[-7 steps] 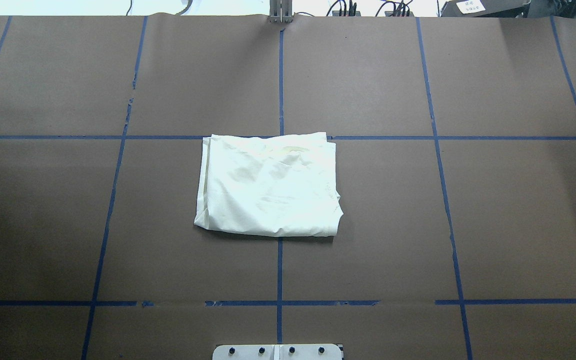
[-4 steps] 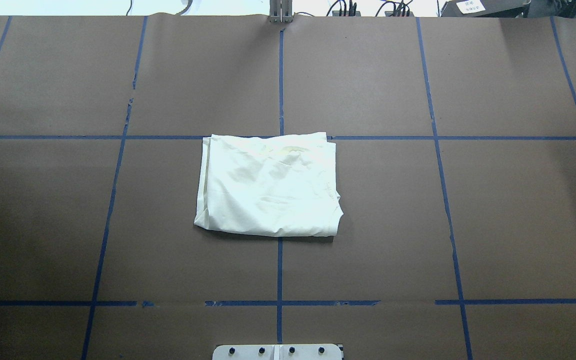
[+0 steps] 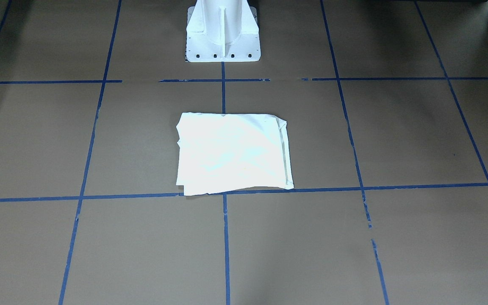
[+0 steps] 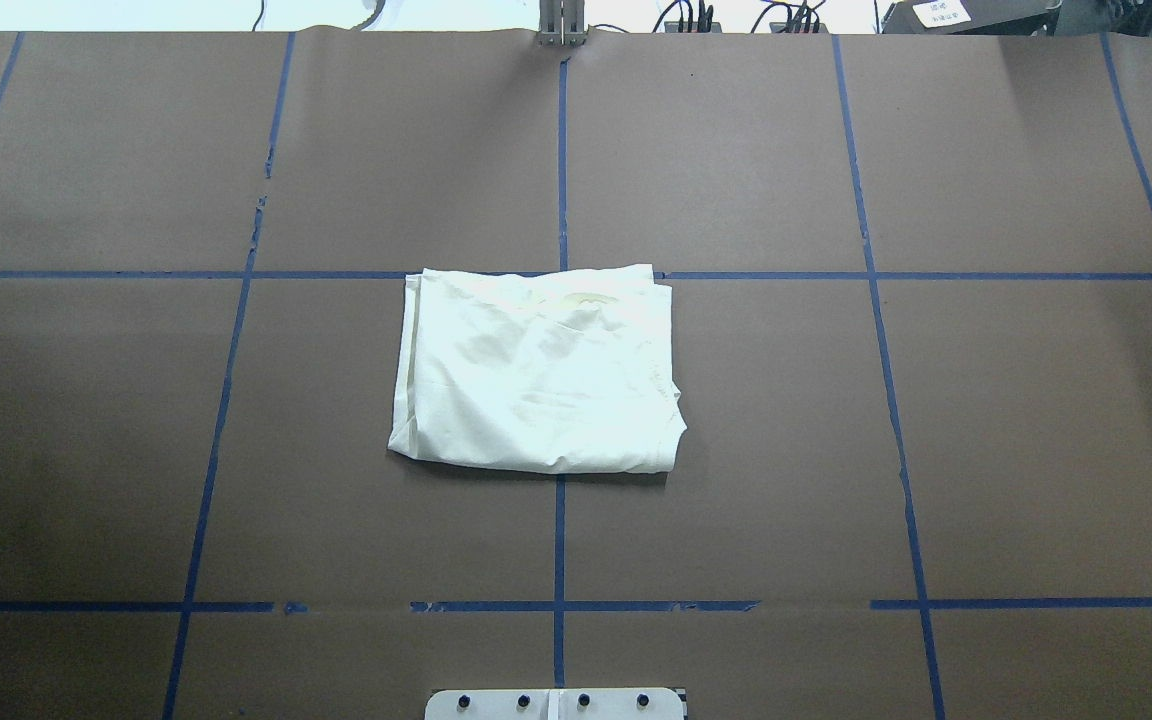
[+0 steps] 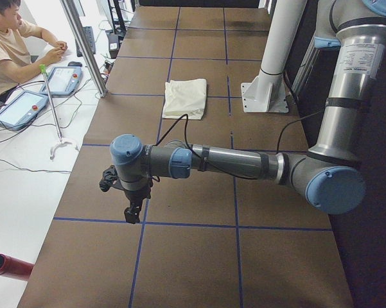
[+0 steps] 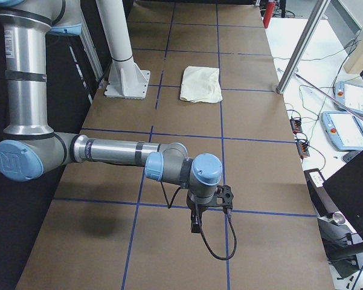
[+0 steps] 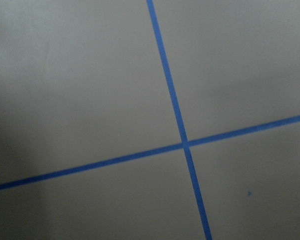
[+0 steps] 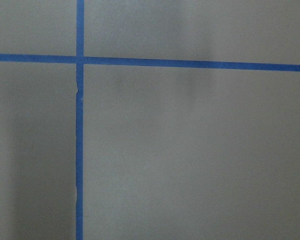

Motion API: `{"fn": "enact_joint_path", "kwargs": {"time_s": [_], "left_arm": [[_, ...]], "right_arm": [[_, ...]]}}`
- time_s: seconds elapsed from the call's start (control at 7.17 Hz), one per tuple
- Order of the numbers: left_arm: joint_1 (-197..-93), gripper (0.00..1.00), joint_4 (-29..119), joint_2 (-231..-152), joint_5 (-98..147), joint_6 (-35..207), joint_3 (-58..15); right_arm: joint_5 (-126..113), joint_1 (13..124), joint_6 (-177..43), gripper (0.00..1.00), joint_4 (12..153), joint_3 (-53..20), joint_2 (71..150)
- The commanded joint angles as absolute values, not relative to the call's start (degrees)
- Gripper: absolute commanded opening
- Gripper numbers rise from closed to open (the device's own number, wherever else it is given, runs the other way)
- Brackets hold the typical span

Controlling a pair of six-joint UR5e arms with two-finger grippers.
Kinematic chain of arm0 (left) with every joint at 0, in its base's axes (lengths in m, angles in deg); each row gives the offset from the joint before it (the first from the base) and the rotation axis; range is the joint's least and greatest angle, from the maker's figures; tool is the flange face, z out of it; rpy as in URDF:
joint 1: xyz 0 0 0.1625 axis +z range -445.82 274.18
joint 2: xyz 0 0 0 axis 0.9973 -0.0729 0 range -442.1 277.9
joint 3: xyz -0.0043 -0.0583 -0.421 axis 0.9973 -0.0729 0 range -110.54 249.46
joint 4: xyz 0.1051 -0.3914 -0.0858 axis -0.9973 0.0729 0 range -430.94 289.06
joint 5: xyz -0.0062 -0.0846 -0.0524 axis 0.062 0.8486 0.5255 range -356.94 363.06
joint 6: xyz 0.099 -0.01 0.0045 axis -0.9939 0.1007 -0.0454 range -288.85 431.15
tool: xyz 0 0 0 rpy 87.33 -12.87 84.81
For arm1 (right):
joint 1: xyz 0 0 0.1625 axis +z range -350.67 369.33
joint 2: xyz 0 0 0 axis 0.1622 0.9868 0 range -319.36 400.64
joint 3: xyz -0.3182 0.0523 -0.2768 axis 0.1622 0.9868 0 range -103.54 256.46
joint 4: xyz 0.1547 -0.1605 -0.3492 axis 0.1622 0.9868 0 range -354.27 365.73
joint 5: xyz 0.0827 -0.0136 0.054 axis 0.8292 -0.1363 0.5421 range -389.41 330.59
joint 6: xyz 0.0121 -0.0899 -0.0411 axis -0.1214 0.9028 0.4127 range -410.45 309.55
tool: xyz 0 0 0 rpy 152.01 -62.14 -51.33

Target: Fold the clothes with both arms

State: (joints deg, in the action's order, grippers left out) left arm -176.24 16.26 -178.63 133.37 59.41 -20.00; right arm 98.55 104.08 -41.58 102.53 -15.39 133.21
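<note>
Placement: We see the cream T-shirt [image 4: 536, 370] folded into a compact rectangle at the centre of the overhead frame. Its plain side is up and the print is hidden. Its upper edge lies along a blue tape line [image 4: 836, 275] on the brown-papered table [image 4: 1036, 450].
Reason: We judge the folding done, or nearly so. The bundle sits square to the grid, near the white pedestal [image 3: 223, 31], within reach of both arms.
Left end: In the left side view the left gripper [image 5: 131, 208] hangs pointing down over bare paper, lower left of frame. We cannot tell whether it is parted or clenched.
Right end: The right gripper [image 6: 196, 225] hangs low in the right side view, near a tape line. Its state is equally unreadable.
Gap: The shirt lies well apart from both grippers, at upper centre in each side view. The wrist cameras show only paper and tape.
Arm posture: Perhaps the arms are parked wide to leave the shirt unobstructed.
</note>
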Motion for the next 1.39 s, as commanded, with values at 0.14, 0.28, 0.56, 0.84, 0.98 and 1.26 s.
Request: {"fn": "enact_joint_path", "kwargs": {"time_s": [0.14,0.28,0.56,0.84,0.98,1.26], "left_arm": [[-176.2,0.99,16.2,-176.0,136.2,59.9,-23.6],[-176.1,0.99,16.4,-175.6,136.3,59.8,-23.6],[-176.1,0.99,16.4,-175.7,136.2,59.9,-23.3],[-176.0,0.99,19.1,-175.4,136.0,59.8,-23.4],[-176.0,0.99,19.2,-175.3,136.1,59.8,-23.5],[-175.9,0.99,19.2,-175.3,136.1,59.8,-23.5]], "right_arm": [[98.6,104.1,-41.6,1.0,102.5,-15.4,133.2],[98.6,104.0,-41.6,1.0,102.5,-15.4,133.2],[98.6,104.1,-41.6,1.0,102.5,-15.3,133.2],[98.6,104.0,-41.6,1.0,102.5,-15.3,133.2],[98.6,104.0,-41.6,1.0,102.5,-15.3,133.2],[98.6,103.7,-41.6,1.0,102.5,-15.4,133.2]]}}
